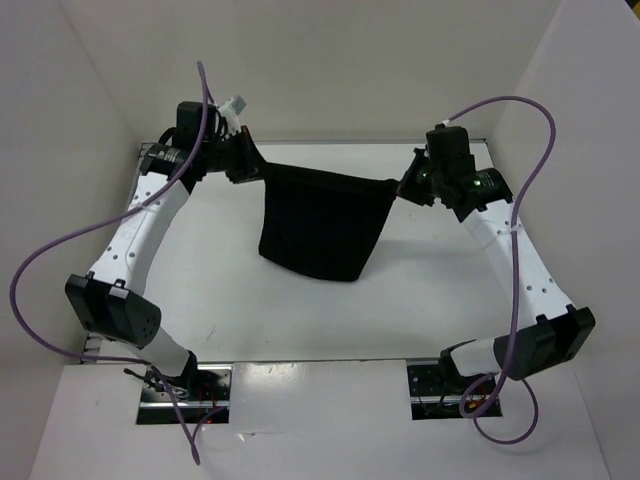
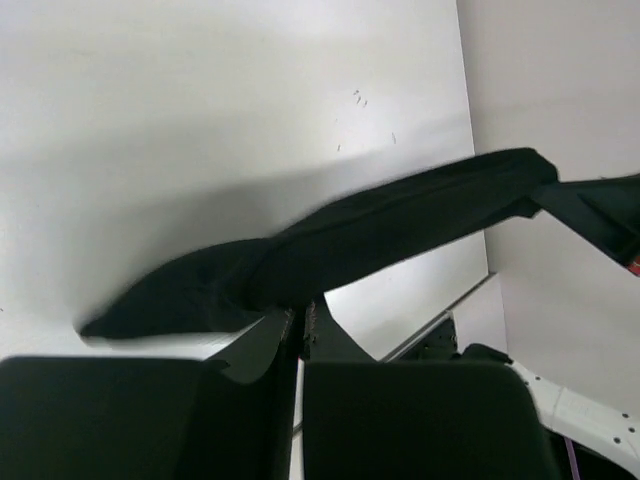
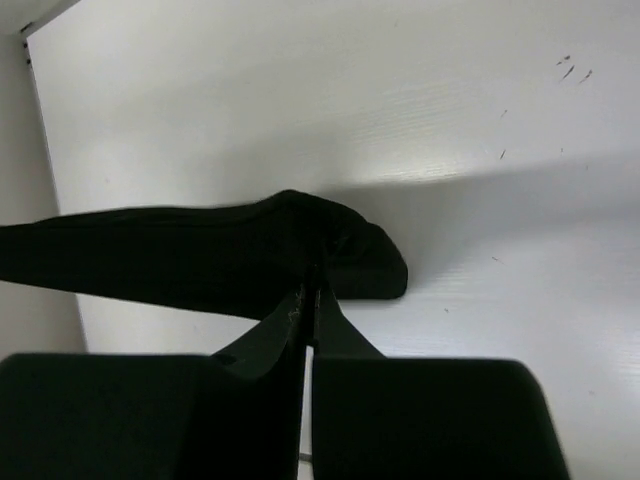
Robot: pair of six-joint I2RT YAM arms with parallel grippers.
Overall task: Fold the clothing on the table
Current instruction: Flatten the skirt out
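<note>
The black clothing (image 1: 320, 222) hangs above the white table (image 1: 230, 300), stretched between both grippers, its lower edge sagging toward the tabletop. My left gripper (image 1: 252, 172) is shut on its upper left corner, and my right gripper (image 1: 404, 187) is shut on its upper right corner. In the left wrist view the clothing (image 2: 400, 225) runs as a dark band from my left gripper (image 2: 300, 315) away to the right. In the right wrist view the clothing (image 3: 180, 255) stretches off to the left from my right gripper (image 3: 312, 290).
White walls (image 1: 80, 120) enclose the table on the left, back and right. A thin metal rail (image 1: 320, 362) runs along the near edge between the two arm bases. Purple cables (image 1: 530, 120) loop over both arms.
</note>
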